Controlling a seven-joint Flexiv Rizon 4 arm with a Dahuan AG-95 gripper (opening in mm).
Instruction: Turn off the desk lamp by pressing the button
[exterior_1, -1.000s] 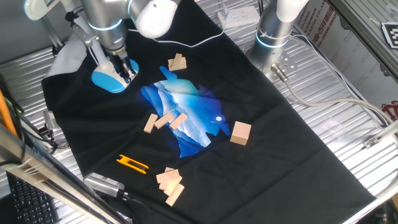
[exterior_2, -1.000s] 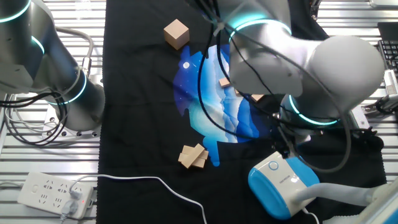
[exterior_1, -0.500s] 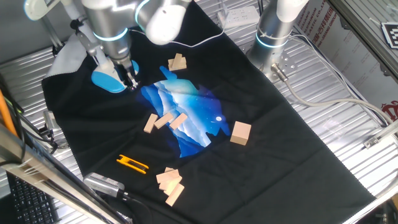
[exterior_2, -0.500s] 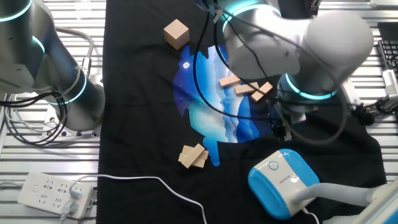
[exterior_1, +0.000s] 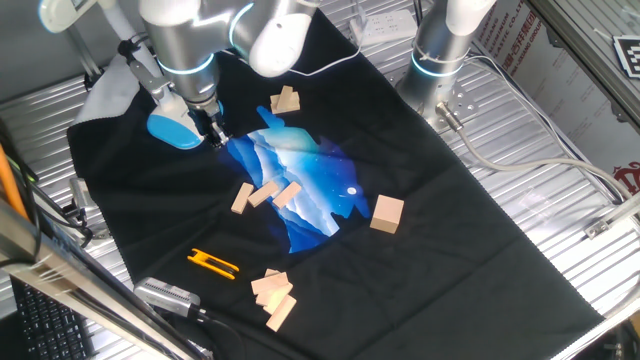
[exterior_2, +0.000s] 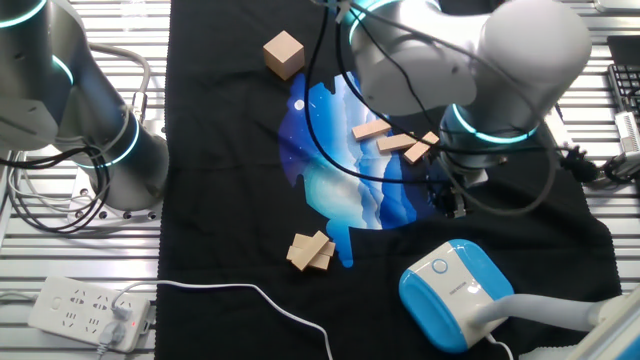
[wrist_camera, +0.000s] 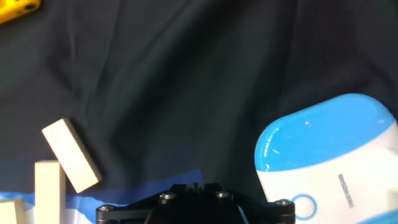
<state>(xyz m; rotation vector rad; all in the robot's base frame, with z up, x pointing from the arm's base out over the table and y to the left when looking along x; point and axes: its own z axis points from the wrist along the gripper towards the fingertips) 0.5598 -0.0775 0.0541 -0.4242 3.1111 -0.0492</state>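
The desk lamp's light-blue base (exterior_1: 172, 130) sits at the far left of the black cloth. It also shows in the other fixed view (exterior_2: 455, 297) and at the right of the hand view (wrist_camera: 326, 155). Its bendy white neck (exterior_2: 545, 312) runs off the frame edge. The small round ringed button (exterior_2: 440, 267) lies on the base's white top, and the hand view (wrist_camera: 303, 204) shows it at the bottom right. My gripper (exterior_1: 215, 135) hangs beside the base, off it, toward the blue print (exterior_2: 447, 200). In the hand view its dark fingertips (wrist_camera: 196, 186) meet with only a thin seam.
Wooden blocks lie on the cloth: one pair near the gripper (exterior_1: 286, 100), flat pieces on the blue print (exterior_1: 265, 194), a cube (exterior_1: 387, 213), a stack at the front (exterior_1: 273, 295). There is also a yellow clip (exterior_1: 213, 263), a second arm's base (exterior_1: 440, 50) and a power strip (exterior_2: 85, 312).
My gripper has come off the lamp base and moved sideways toward the blue print on the cloth. The lamp base has not moved.
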